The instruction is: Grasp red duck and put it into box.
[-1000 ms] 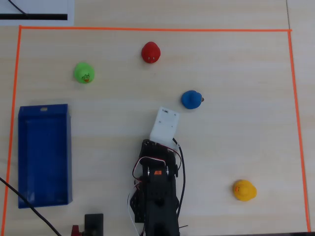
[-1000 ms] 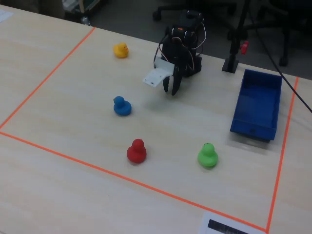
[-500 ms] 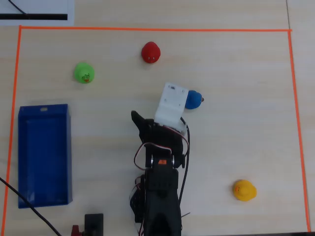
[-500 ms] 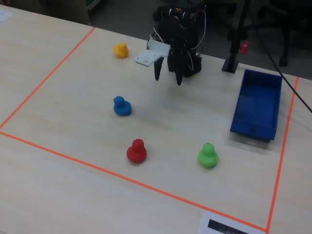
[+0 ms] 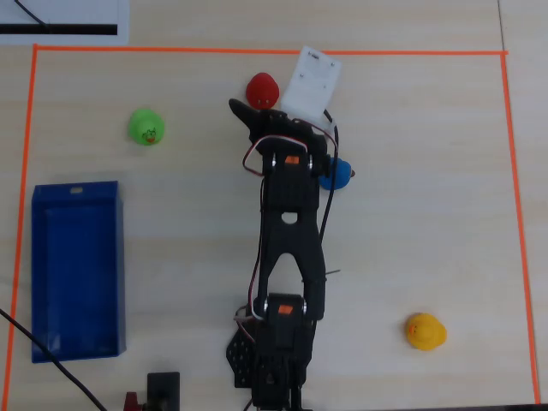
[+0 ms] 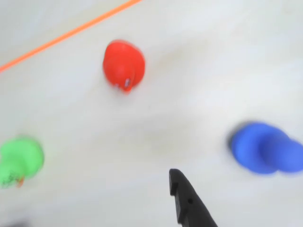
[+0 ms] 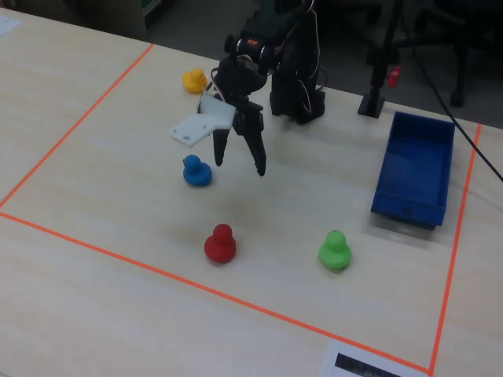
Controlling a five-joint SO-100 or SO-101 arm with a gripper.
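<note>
The red duck (image 5: 263, 89) stands on the table near the far orange tape line; it also shows in the wrist view (image 6: 124, 65) and the fixed view (image 7: 220, 243). My gripper (image 7: 238, 162) is open and empty, raised above the table with its fingers pointing down, a little short of the red duck and apart from it. In the overhead view the gripper (image 5: 259, 110) sits just below the duck. Only one black finger (image 6: 183, 196) shows in the wrist view. The deep-blue box (image 5: 77, 270) lies empty at the left in the overhead view, and at the right in the fixed view (image 7: 416, 169).
A blue duck (image 5: 336, 174) stands right beside the arm, close to the gripper. A green duck (image 5: 146, 127) stands between the red duck and the box. A yellow duck (image 5: 425, 331) sits near the arm's base. Orange tape (image 5: 257, 50) frames the work area.
</note>
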